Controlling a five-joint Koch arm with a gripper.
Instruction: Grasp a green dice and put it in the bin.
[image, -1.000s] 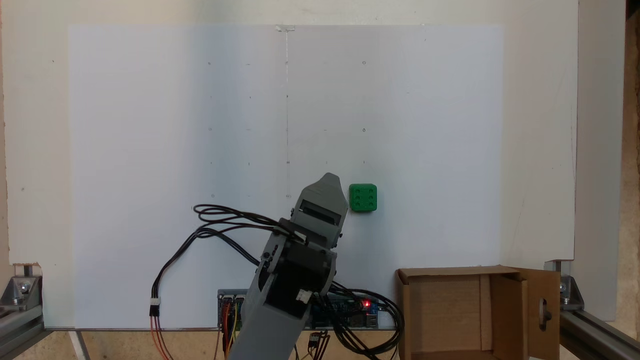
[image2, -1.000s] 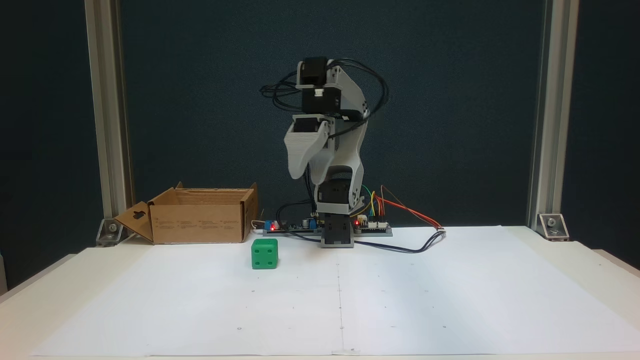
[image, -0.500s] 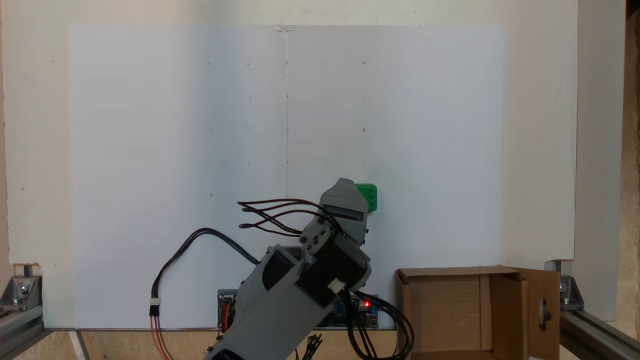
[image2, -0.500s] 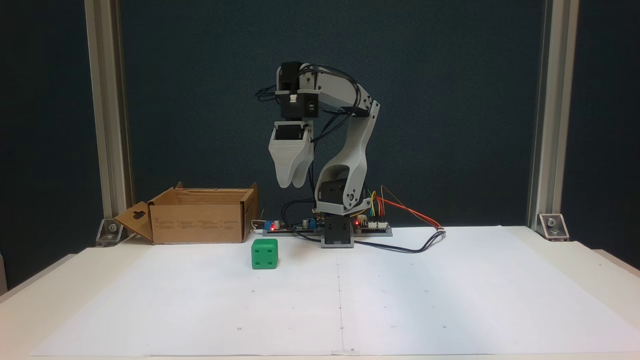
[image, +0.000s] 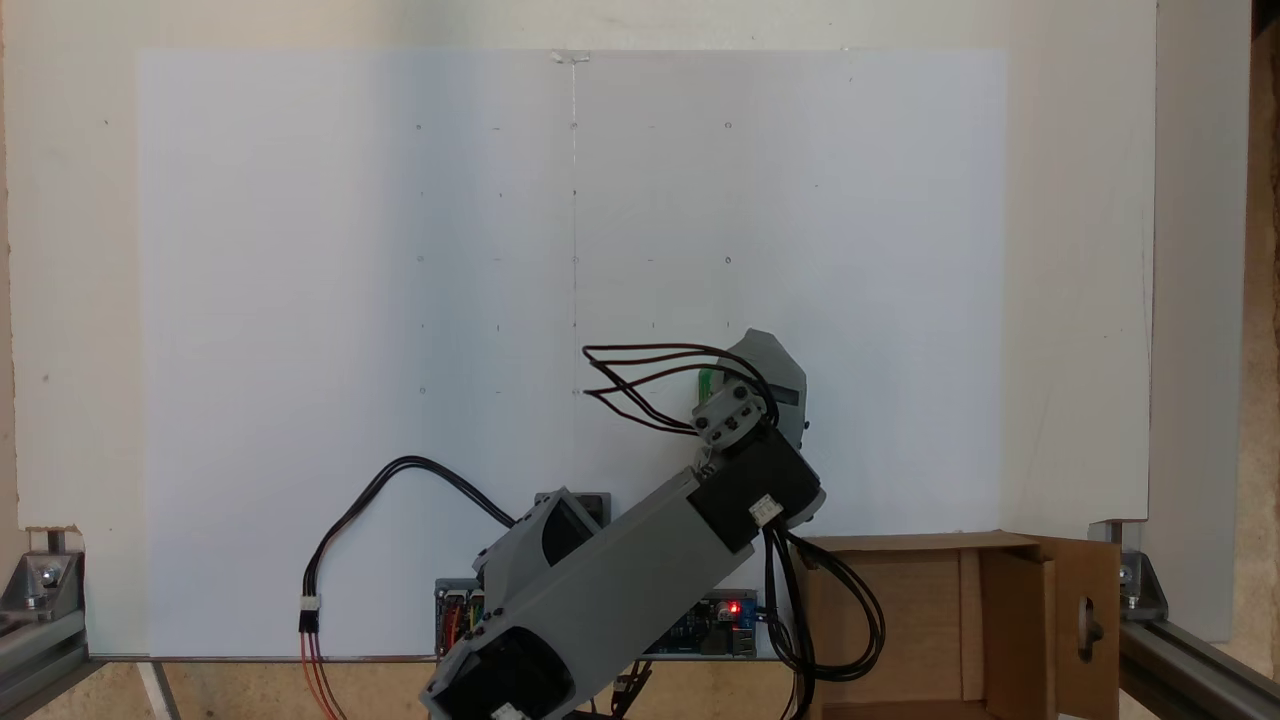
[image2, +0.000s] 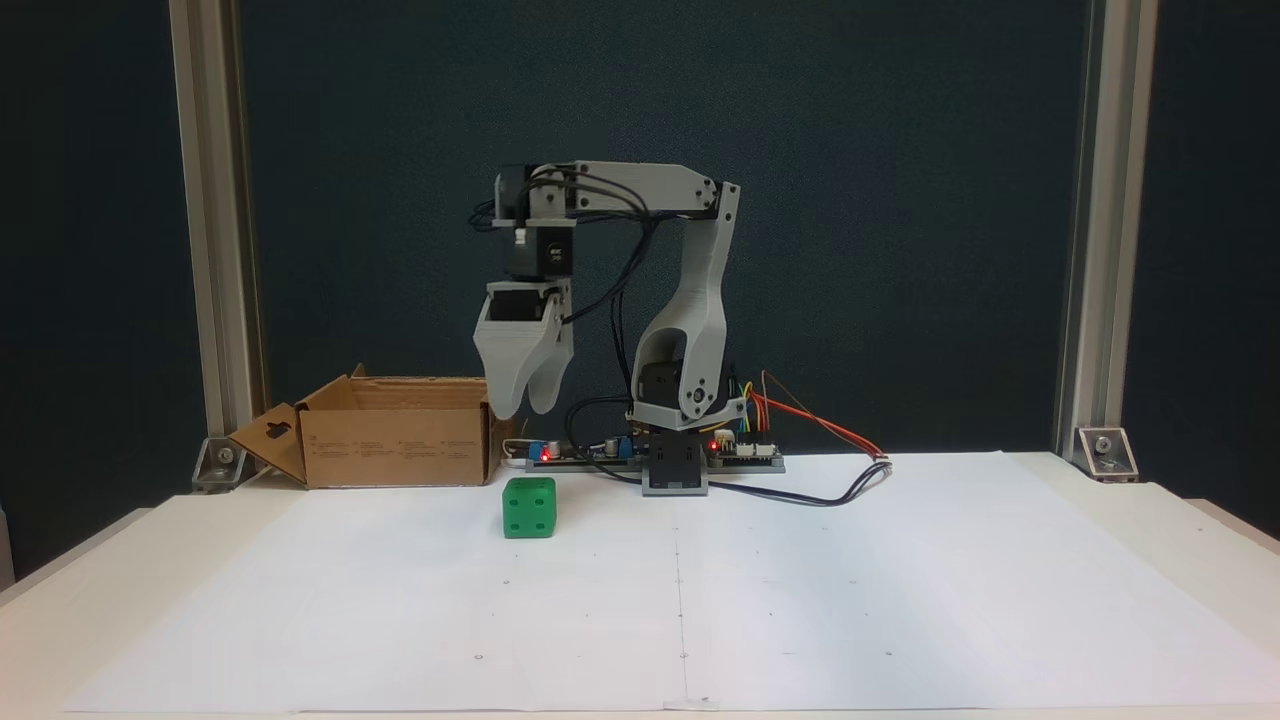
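Claw (image2: 522, 408) hangs empty above green dice (image2: 529, 507), tips slightly parted, bin (image2: 390, 440) at 9 o'clock; dice looks light, rigid, slick—pinch opposite flat faces.

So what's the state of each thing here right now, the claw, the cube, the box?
gripper: fingers pointing down, a little apart, holding nothing, hanging above the dice.
green dice: sitting flat on the white paper, untouched.
bin: upright, flaps open, no dice inside.
circuit boards: red lights on.
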